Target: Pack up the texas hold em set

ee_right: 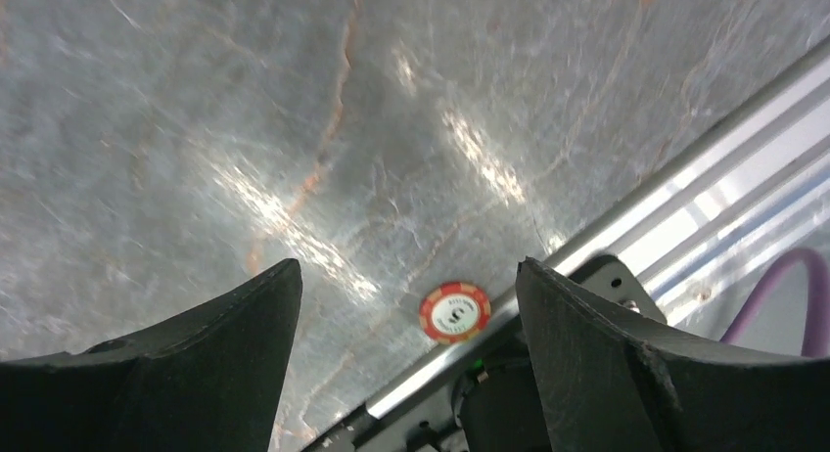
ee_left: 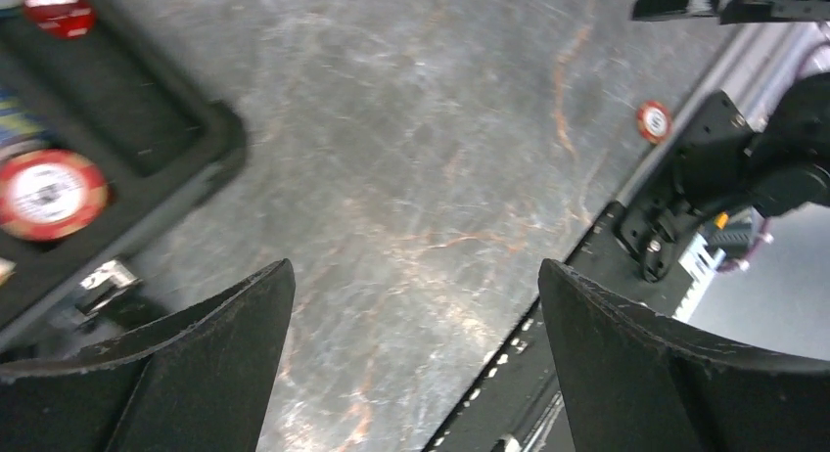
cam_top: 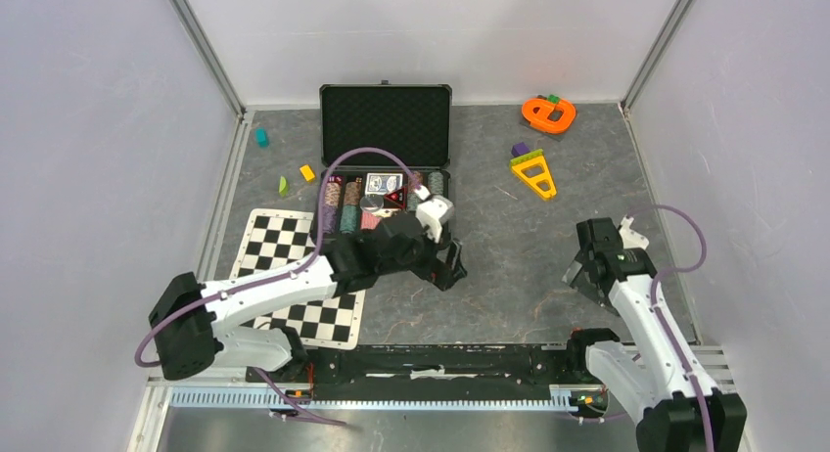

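The black briefcase [cam_top: 386, 124] lies open at the back centre, its tray holding coloured chip stacks [cam_top: 343, 196] and a card deck [cam_top: 379, 184]. My left gripper [cam_top: 445, 261] hovers just in front of the case's near right corner [ee_left: 147, 149], open and empty [ee_left: 413, 271]. Red-white chips [ee_left: 51, 193] rest in the case. One loose red-white chip [ee_right: 455, 312] lies on the grey table by the near rail; the left wrist view shows this chip [ee_left: 654, 121] beside the right arm's base. My right gripper [ee_right: 408, 271] hangs open above it, fingers apart on either side, not touching.
A black-white checkered mat [cam_top: 294, 276] lies under the left arm. Orange [cam_top: 548, 114] and yellow [cam_top: 533, 173] toys sit at the back right, small coloured blocks [cam_top: 307, 173] at the back left. The metal rail [ee_right: 685, 207] and right arm base [ee_left: 705, 178] border the chip.
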`<act>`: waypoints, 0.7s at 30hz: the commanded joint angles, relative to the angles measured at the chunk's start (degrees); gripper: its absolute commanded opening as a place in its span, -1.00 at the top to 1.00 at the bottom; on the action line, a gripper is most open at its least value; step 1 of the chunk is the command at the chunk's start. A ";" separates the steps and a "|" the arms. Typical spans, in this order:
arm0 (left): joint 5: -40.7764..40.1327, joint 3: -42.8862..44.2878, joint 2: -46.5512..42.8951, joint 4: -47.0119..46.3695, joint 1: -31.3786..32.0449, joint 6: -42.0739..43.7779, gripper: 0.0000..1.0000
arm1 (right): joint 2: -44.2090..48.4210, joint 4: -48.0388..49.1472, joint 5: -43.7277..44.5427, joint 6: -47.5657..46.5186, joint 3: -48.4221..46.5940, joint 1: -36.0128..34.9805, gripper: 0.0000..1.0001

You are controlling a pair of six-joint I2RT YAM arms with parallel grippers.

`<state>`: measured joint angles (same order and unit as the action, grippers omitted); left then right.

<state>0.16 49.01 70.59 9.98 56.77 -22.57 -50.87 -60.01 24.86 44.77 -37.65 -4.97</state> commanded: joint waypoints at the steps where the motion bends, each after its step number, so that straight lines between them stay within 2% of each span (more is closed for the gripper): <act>1: 0.31 2.37 4.00 -6.49 5.52 -0.68 -0.99 | 6.24 -6.00 -4.16 2.86 2.13 0.23 -0.71; 6: 5.67 -5.10 3.19 -18.00 6.70 -0.50 -0.99 | 8.76 -8.44 -10.69 2.22 4.20 0.28 -0.65; 9: 5.08 -6.21 2.30 -15.29 6.76 5.23 -0.99 | 8.49 -8.60 -14.57 0.42 4.75 0.24 -0.65; 13: 1.18 -8.41 1.87 -14.50 6.69 9.90 -0.99 | 8.77 -5.14 -13.91 0.31 6.27 0.25 -0.68; 15: 0.04 -9.04 1.86 -13.98 6.74 10.99 -0.99 | 7.76 -2.41 -15.39 0.05 7.90 0.22 -0.59; 16: 0.06 -9.29 1.80 -13.93 6.72 11.43 -0.99 | 6.81 -1.66 -16.36 0.02 8.40 0.23 -0.43; 17: -1.76 -9.61 1.84 -14.08 6.74 11.57 -0.99 | 5.17 -1.74 -17.39 0.04 8.59 0.27 -0.37; 21: -2.23 -10.74 2.05 -15.62 6.76 11.37 -0.99 | -1.33 -3.83 -19.66 -1.13 9.05 0.23 -0.37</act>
<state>0.25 39.20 73.84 -1.89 63.44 -14.61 -47.64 -61.34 9.13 43.75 -29.58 -4.82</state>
